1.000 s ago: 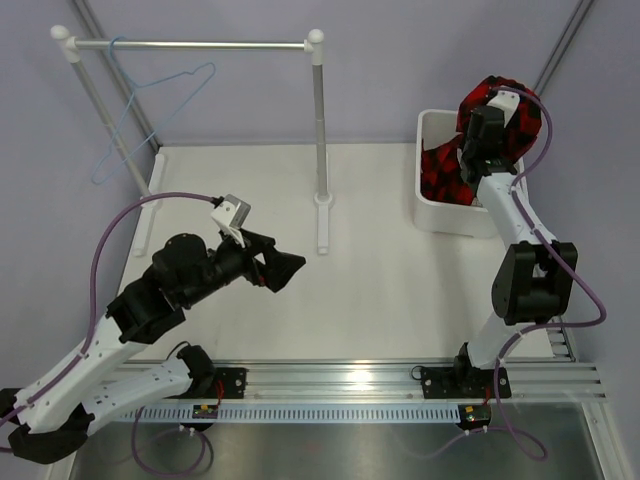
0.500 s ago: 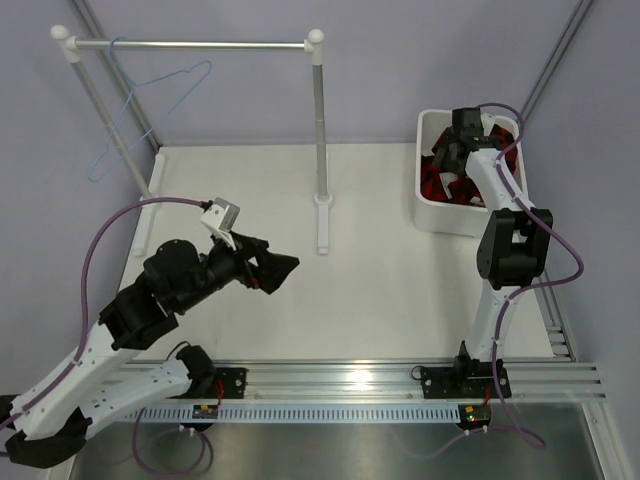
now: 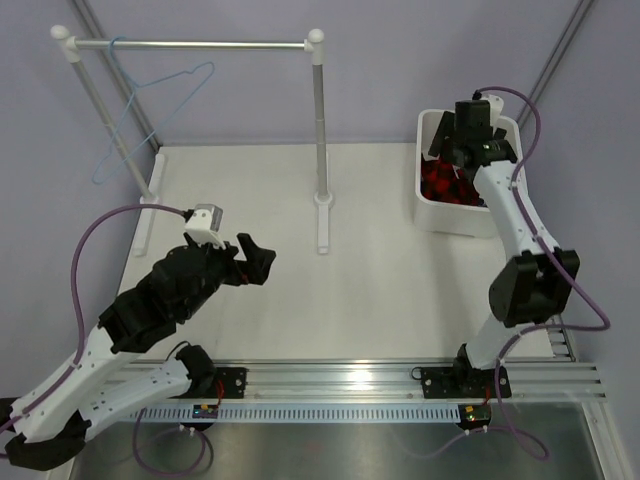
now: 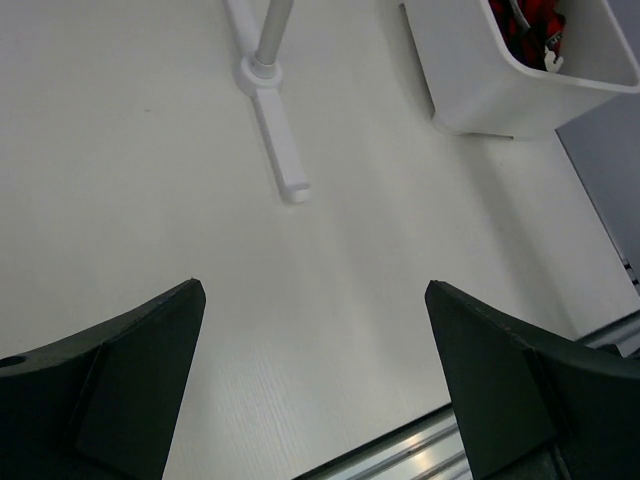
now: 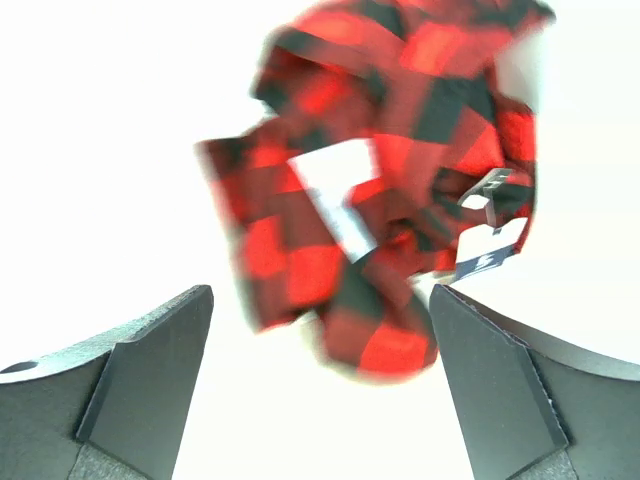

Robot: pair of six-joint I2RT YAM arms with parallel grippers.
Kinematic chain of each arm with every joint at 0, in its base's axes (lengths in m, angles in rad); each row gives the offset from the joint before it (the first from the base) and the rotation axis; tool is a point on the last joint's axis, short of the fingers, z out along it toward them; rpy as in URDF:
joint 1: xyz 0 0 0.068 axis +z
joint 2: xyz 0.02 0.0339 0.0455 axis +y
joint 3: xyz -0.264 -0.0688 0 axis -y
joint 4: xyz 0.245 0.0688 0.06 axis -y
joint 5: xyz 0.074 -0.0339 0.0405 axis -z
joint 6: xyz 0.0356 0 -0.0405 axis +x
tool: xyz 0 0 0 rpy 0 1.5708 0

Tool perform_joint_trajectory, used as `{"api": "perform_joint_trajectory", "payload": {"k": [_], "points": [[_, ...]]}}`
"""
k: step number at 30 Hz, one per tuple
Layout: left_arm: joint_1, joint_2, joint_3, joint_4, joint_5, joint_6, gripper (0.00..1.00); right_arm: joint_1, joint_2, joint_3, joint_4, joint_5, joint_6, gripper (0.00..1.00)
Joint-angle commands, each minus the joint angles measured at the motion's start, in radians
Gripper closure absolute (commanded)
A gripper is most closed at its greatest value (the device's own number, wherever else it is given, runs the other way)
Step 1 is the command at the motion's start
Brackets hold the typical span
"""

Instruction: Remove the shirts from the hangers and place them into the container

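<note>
My right gripper (image 5: pixel 320 292) stands spread and holds nothing; the shirt (image 5: pixel 400 130) lies bunched straight under it, inside the container (image 3: pixel 447 222) at upper right. My left gripper (image 4: pixel 315 295), spread too, is well apart.

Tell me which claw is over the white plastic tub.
The right claw, open above the white rectangular plastic tub holding the red-and-black check shirt; the left claw hangs over the white table.
</note>
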Motion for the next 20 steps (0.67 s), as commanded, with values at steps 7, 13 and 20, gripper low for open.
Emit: {"api": "perform_joint_trajectory", "payload": {"k": [7,13,20], "points": [[-0.002,0.004,-0.084,-0.027,-0.204,-0.08,0.01,0.359,-0.432,-0.34,0.096,-0.173,0.172,0.01],[-0.002,-0.108,-0.16,-0.015,-0.215,-0.12,0.01,0.435,-0.625,-0.595,0.139,-0.227,0.212,0.0],[-0.002,-0.173,-0.169,-0.031,-0.223,-0.136,0.01,0.444,-0.785,-0.764,0.204,-0.329,0.22,0.01]]}}
